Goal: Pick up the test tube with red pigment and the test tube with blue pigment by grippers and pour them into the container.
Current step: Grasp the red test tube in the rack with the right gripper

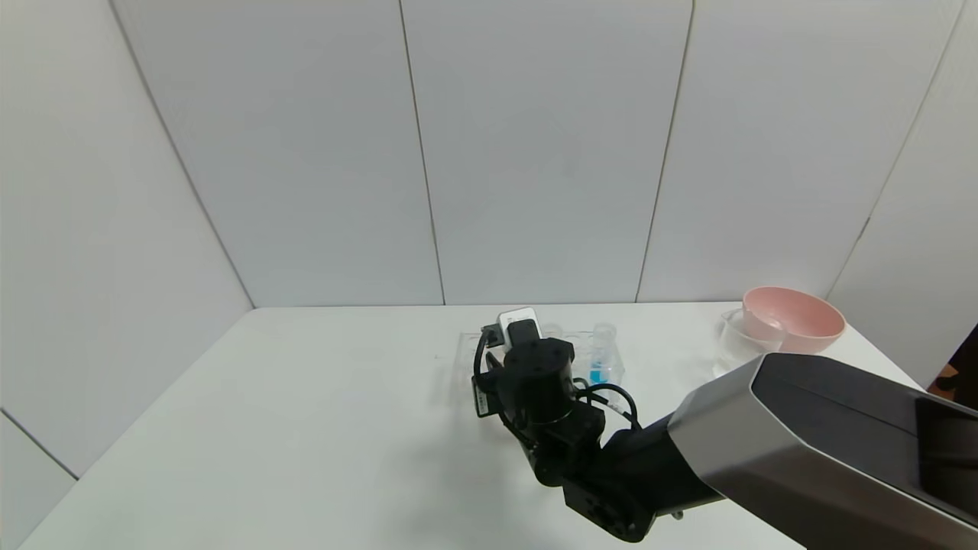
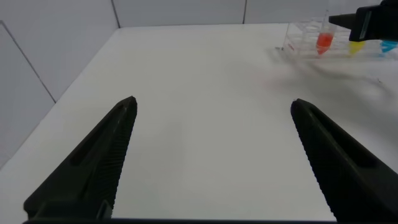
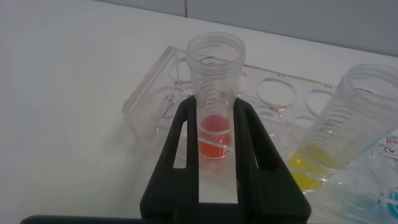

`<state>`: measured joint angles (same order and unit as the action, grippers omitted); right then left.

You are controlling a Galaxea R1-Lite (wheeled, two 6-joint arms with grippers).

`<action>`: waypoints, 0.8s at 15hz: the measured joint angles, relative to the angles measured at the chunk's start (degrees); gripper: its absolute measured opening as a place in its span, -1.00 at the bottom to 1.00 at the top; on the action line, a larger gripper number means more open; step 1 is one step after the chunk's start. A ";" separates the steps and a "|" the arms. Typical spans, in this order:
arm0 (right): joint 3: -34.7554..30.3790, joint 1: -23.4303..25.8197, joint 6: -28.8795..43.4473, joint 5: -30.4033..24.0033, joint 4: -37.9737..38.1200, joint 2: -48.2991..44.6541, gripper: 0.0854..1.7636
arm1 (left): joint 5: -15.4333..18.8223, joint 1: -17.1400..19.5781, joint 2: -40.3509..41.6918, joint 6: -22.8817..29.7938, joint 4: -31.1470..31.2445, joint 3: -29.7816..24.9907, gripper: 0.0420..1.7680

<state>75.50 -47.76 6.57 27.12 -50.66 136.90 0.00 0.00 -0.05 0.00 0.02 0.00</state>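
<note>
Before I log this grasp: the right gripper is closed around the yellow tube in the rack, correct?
No. The right gripper is around the red tube, as the right wrist view shows; the yellow tube stands free beside it in the rack.

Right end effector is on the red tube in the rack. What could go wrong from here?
1. The right end effector brackets the clear tube of orange-red liquid low; lifted, it may tilt.
2. The clear yellow-liquid tube stands close beside it, so a skewed lift could clip it or drag the clear plastic rack.
3. The open tube could spill before reaching the small clear glass beaker.
</note>
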 joint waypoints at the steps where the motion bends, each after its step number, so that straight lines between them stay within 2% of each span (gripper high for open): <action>1: -0.06 -0.05 0.00 -0.02 -0.05 -0.11 -0.61 | 0.00 0.00 0.00 0.00 -0.02 0.00 1.00; 7: -0.17 -0.37 0.02 0.05 -0.27 -0.96 -0.61 | 0.00 0.00 0.00 0.00 -0.02 0.00 1.00; 8: -0.02 -0.59 0.02 -0.13 -0.22 -1.60 -0.72 | 0.00 0.00 0.00 0.00 -0.02 0.00 1.00; 9: 0.00 -0.88 0.05 -0.28 0.11 -2.34 -0.97 | 0.00 0.00 0.00 0.00 -0.02 0.00 1.00; 12: 0.18 -0.99 -0.15 -0.17 1.40 -4.85 -0.96 | 0.02 0.00 0.00 0.00 -0.02 0.00 1.00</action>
<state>75.68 -48.75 6.42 26.95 -49.26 132.05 0.02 0.00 -0.05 0.00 0.00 0.00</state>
